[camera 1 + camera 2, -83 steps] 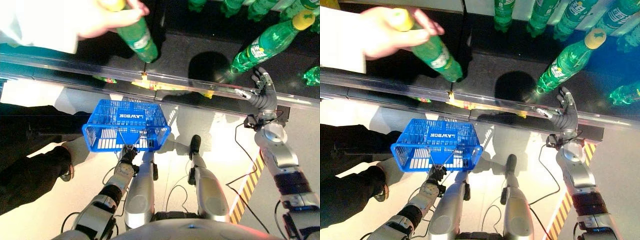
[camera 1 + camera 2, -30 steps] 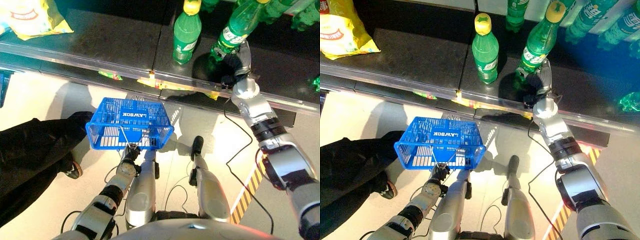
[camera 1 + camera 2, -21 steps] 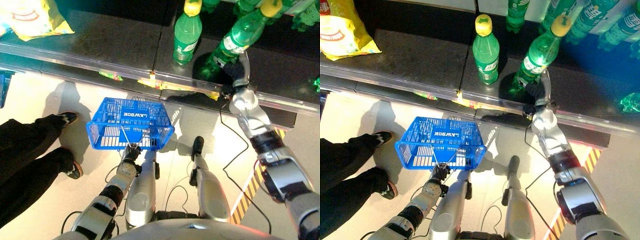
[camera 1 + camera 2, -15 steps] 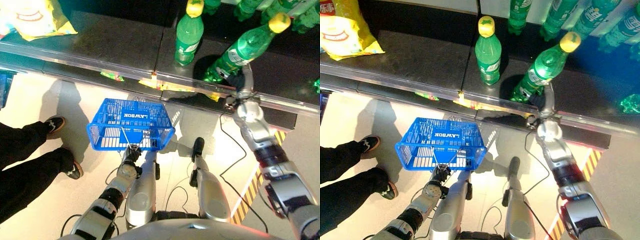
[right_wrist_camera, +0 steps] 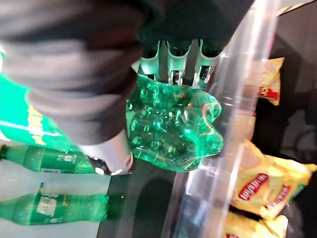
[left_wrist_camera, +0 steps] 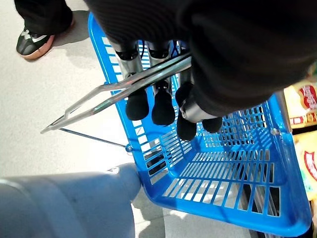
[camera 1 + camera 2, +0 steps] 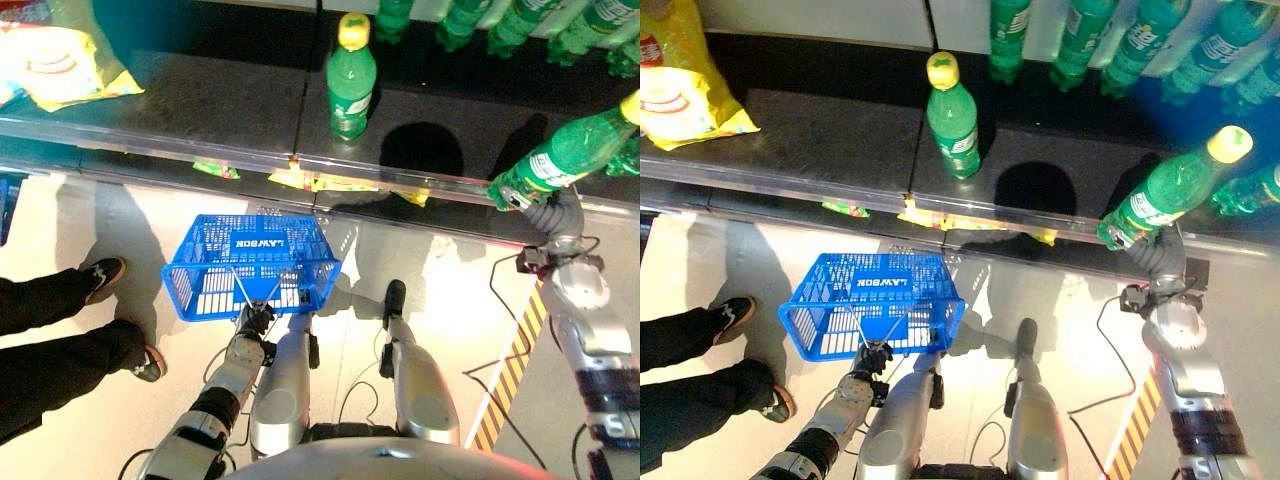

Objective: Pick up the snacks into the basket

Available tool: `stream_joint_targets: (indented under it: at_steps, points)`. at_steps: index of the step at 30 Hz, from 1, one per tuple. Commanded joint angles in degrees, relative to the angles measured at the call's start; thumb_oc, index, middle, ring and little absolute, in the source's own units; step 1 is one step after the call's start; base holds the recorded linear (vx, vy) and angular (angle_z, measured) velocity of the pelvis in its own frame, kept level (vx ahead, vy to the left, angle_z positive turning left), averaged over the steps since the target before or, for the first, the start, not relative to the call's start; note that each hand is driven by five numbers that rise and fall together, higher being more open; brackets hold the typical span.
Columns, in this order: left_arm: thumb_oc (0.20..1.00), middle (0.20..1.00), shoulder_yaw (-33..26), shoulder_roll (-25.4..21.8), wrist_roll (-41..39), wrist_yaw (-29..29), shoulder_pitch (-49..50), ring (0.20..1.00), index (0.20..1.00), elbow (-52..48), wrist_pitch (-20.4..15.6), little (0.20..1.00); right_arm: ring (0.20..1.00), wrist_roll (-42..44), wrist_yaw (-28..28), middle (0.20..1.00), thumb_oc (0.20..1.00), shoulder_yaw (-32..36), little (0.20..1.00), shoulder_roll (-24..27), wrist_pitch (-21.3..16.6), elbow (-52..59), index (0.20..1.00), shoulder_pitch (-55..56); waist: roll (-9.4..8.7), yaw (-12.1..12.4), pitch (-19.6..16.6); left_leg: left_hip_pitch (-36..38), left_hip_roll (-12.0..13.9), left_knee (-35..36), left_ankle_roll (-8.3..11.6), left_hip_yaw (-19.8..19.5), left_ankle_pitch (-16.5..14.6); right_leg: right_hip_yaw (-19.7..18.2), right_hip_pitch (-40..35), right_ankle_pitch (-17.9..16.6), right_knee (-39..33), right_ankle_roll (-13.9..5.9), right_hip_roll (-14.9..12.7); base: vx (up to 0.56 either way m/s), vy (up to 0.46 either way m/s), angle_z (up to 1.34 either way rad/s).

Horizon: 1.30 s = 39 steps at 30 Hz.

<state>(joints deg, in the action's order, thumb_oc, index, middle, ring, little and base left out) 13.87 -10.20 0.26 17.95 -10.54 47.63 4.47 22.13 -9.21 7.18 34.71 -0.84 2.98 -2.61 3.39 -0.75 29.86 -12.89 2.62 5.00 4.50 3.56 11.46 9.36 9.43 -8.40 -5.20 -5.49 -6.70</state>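
1. Your right hand (image 7: 1162, 262) is gripping a green bottle (image 7: 1167, 192) with a yellow cap near its base. The bottle is tilted, with the cap leaning away towards the back of the shelf and the base at the shelf's front edge.
2. In the right wrist view you see the fingers (image 5: 171, 64) and thumb curled round the bottle's lumpy green base (image 5: 173, 129), right beside the clear rail (image 5: 233, 89) along the shelf front.
3. Your left hand (image 7: 252, 322) is closed round the metal handle (image 6: 124, 89) of the blue basket (image 7: 250, 265). In the left wrist view its dark fingertips (image 6: 156, 106) hook over the bars.
4. The basket hangs low in front of you, above the pale floor (image 7: 440, 300), below the shelf and well apart from the held bottle. What can be seen through its slats holds nothing.
5. A second green bottle (image 7: 952, 115) with a yellow cap stands upright on the dark shelf (image 7: 830, 125), well to the left of the one you hold.
6. More green bottles (image 7: 1080, 40) line the back of the shelf.
7. A yellow snack bag (image 7: 685, 85) lies at the far left of the shelf.
8. Further yellow snack bags (image 5: 252, 188) show on a lower level in the right wrist view.
9. A person's dark trouser legs and shoes (image 7: 100, 275) stand on the floor left of the basket.
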Motion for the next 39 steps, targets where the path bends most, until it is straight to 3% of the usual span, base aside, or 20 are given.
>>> stream_joint_targets:
  at_steps: [1, 6, 11, 14, 16, 18, 21, 29, 39]
  points:
    - [0.200, 0.200, -0.70, -1.01, -0.64, 1.09, 3.47, 0.200, 0.200, 5.13, 1.26, 0.200, 0.200, 0.63, 3.33, 0.200, 0.200, 4.54, 0.200, 3.16, -5.26, 10.44, 0.200, 0.46, -3.09, -0.10, -7.88, 0.59, -3.99, 0.00, -0.35, 1.71, -3.93, -2.97, 5.75, 1.05, 6.43, -2.46, -1.04, 0.03, -0.016, -0.20]
    - [0.200, 0.200, -3.85, -1.51, -1.38, 2.11, 2.06, 0.200, 0.200, 6.72, 0.80, 0.200, 0.200, -4.36, 8.06, 0.200, 0.200, 4.24, 0.200, 3.65, -4.64, 17.16, 0.200, 6.34, -3.20, -1.11, -9.31, 1.49, -3.59, 0.00, -0.24, 1.86, -4.11, -3.33, 5.25, 1.73, 7.04, -2.28, -0.68, 0.01, -0.006, -0.07]
    - [0.200, 0.200, -5.97, -1.31, -3.64, 3.06, 0.70, 0.200, 0.200, 9.92, -0.10, 0.200, 0.200, -6.42, 9.46, 0.200, 0.200, 2.01, 0.200, 3.08, -4.66, 18.47, 0.200, 8.90, -3.38, -1.58, -10.16, 1.95, -3.44, 0.00, -0.17, 1.91, -4.20, -3.32, 5.10, 2.13, 7.39, -2.17, -0.43, 0.01, -0.004, -0.01]
    - [0.200, 0.200, -8.02, -0.79, -7.62, 3.58, -0.42, 0.200, 0.200, 10.57, -0.98, 0.200, 0.200, -11.86, 9.81, 0.200, 0.200, 0.49, 0.200, 3.88, -4.22, 17.55, 0.200, 10.60, -3.56, -1.81, -10.65, 2.14, -3.47, 0.00, -0.23, 1.94, -4.37, -3.41, 5.00, 2.30, 7.57, -2.13, -0.44, 0.00, 0.000, 0.00]
    - [0.200, 0.200, -8.88, -0.40, -11.72, 3.76, -1.42, 0.200, 0.200, 9.07, -2.23, 0.200, 0.200, -21.24, 8.43, 0.200, 0.200, -2.40, 0.200, 4.75, -2.22, 13.04, 0.200, 11.60, -3.67, -1.78, -10.81, 1.95, -3.50, 0.00, -0.30, 1.84, -4.35, -3.40, 5.14, 2.24, 7.63, -2.15, -0.50, 0.00, 0.000, 0.00]
    - [0.200, 0.200, -8.98, -0.20, -13.55, 3.92, -1.45, 0.200, 0.200, 7.97, -2.85, 0.200, 0.200, -23.47, 7.83, 0.200, 0.200, -3.65, 0.200, 4.17, -1.64, 11.13, 0.200, 11.81, -3.71, -1.84, -10.76, 1.79, -3.49, 0.00, -0.33, 1.72, -4.29, -3.25, 5.16, 2.25, 7.62, -2.17, -0.55, 0.00, 0.000, 0.00]
    - [0.200, 0.200, -8.03, -0.66, -18.07, 3.42, -1.49, 0.200, 0.200, 1.94, -5.03, 0.200, 0.200, -33.12, 5.42, 0.200, 0.200, -10.69, 0.200, 2.99, 2.28, -1.37, 0.200, 9.38, -3.36, -1.13, -10.12, 1.20, -3.67, 0.00, -0.49, 1.25, -3.89, -2.79, 5.67, 2.20, 7.95, -2.13, -0.64, -0.04, -0.013, 0.03]
    - [0.200, 0.200, -4.89, -1.82, -20.60, 3.25, -2.35, 0.200, 0.200, -7.93, -7.16, 0.200, 0.200, -41.00, 1.91, 0.200, 0.200, -24.76, 0.200, -3.58, 6.02, -26.40, 0.200, -2.94, -2.52, 0.74, -8.13, 0.22, -3.98, 0.00, -0.52, 0.55, -3.37, -2.02, 6.51, 2.11, 8.63, -2.07, -1.02, -0.03, 0.000, 0.03]
    - [0.200, 0.200, 1.02, -1.28, -18.05, 2.92, -8.71, 0.200, 0.200, -11.32, -6.52, 0.200, 0.200, -45.48, 1.63, 0.200, 0.200, -35.08, 0.200, -8.08, 7.26, -37.72, 0.200, -11.42, -2.14, 1.42, -6.37, -1.20, -4.10, 0.00, -0.33, 0.16, -2.80, -1.75, 7.69, 1.65, 8.82, -1.97, -1.00, -0.01, 0.004, 0.03]
